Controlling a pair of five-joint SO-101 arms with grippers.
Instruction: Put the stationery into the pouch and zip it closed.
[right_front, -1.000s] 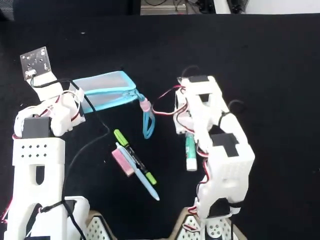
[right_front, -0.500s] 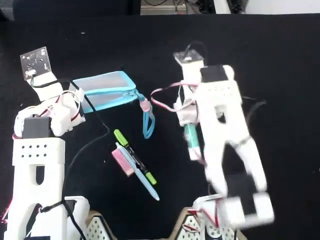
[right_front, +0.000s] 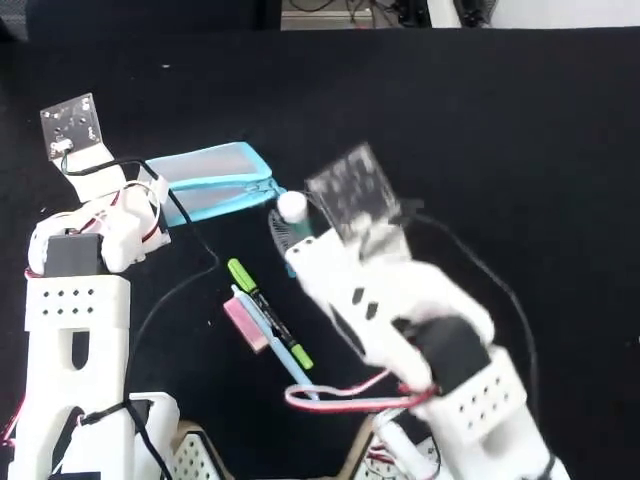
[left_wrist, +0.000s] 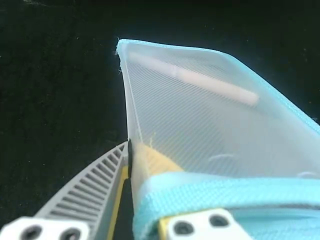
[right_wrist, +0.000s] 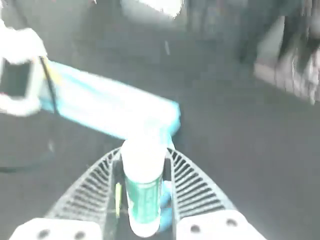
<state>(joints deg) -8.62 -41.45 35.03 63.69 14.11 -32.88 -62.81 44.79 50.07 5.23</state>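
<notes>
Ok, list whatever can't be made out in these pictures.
1. High view: the right arm covers the strap of the pouch, and whether the zip is open cannot be told.
2. Left wrist view: a pale stick shows through the mesh, but its kind is unclear.
3. Right wrist view: the pouch mouth beyond the glue stick is too blurred to judge.
4. High view: the tip of the blue pen is hidden under a red cable.

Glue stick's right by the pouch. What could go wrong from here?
1. The glue stick in the right gripper may catch the pouch rim instead of entering; the mouth looks flat.
2. The left gripper clamps just one edge, so a push might swing the pouch or tug it loose.
3. The pen lies near the right arm and might get swept.
</notes>
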